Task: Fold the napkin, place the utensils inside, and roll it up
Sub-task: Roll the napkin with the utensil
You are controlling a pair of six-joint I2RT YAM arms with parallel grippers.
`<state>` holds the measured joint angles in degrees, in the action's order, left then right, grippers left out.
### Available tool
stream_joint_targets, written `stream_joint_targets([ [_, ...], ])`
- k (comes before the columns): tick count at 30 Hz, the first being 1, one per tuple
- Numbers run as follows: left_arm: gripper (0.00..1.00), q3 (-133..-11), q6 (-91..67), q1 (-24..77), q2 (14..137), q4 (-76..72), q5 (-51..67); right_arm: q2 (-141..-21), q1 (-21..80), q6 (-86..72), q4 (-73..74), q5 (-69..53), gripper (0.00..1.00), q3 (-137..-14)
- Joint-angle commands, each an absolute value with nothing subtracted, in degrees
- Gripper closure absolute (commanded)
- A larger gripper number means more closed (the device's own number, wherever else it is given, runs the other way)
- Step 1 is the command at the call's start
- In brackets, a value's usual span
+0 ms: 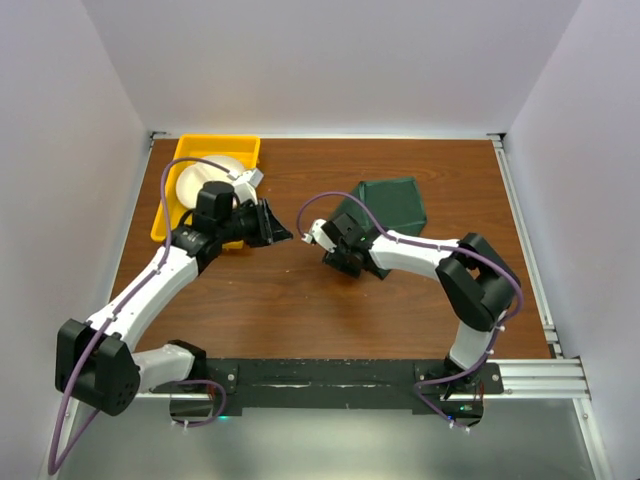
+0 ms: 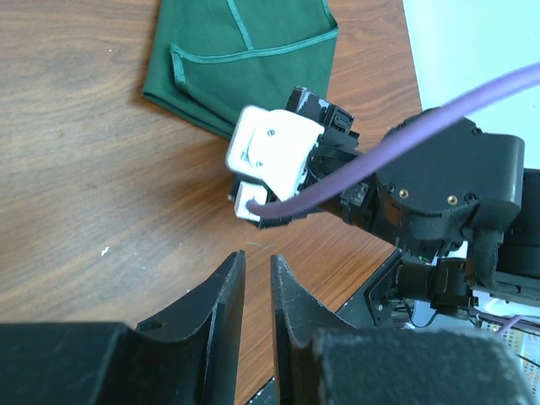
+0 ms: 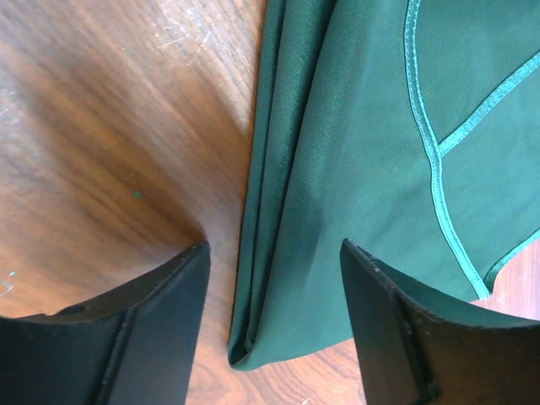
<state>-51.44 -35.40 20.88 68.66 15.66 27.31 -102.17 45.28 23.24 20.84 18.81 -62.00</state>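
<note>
Fold step, not yet finished. Napkin (image 3: 354,169) lies loosely doubled on the table (image 3: 126,126), far side, right of centre. Right gripper (image 3: 272,253) is spread, straddling its folded edge near a corner, pinching nothing. Next: nip that edge cleanly, then carry it over. Left gripper (image 2: 256,261) is nearly together, empty, mid-table.

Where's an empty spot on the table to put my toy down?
Bare wood lies between the yellow tray and the napkin at the far edge, and in front between the left arm and right arm. The middle is crowded, where the jaws nearly meet.
</note>
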Motion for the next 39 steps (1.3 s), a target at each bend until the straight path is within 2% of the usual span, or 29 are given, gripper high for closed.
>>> stream_joint_targets([
  [1, 0.77, -50.80, -35.60, 20.22, 66.62, 16.25, 26.90, -103.53, 45.44, 23.82, 17.58, 20.57, 0.37, -61.44],
  [17, 0.77, -49.39, -35.42, 19.95, 67.67, 16.08, 26.89, -105.56, 45.26, 22.06, 16.87, 24.35, 0.48, -61.00],
  [27, 0.77, -49.13, -35.68, 19.86, 68.38, 15.03, 27.42, -106.79, 45.88, 18.02, 17.31, 25.75, 0.60, -60.73],
  [32, 0.77, -48.52, -35.77, 19.86, 68.73, 14.68, 27.60, -107.32, 45.88, 16.79, 18.37, 23.57, 0.78, -61.79],
  [39, 0.77, -46.32, -38.14, 19.86, 70.93, 10.47, 29.87, -107.40, 45.35, 15.74, 21.44, 16.28, 0.96, -64.42],
])
